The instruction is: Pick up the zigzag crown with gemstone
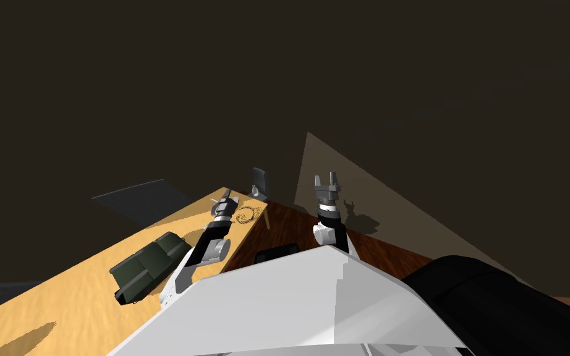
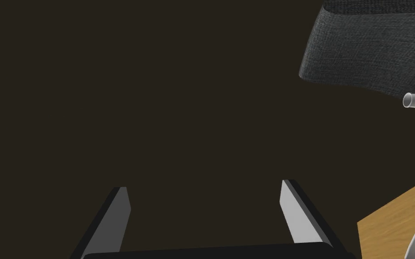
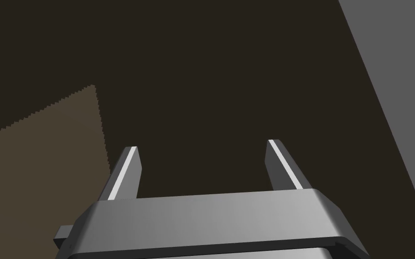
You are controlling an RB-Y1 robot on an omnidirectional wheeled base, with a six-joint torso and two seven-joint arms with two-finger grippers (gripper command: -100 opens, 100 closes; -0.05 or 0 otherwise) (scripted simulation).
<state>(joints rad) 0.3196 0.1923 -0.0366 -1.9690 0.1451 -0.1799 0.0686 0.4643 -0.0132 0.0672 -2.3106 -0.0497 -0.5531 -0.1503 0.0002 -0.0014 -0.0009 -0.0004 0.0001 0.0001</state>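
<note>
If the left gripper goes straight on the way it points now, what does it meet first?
Its way looks free: between the open fingers of the left gripper only a dark brown surface shows, likely a wall, distance unclear. The crown lies aside on the wooden table.

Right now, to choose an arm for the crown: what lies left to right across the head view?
Dark green object → left claw → crown → right claw → black bulk.
</note>
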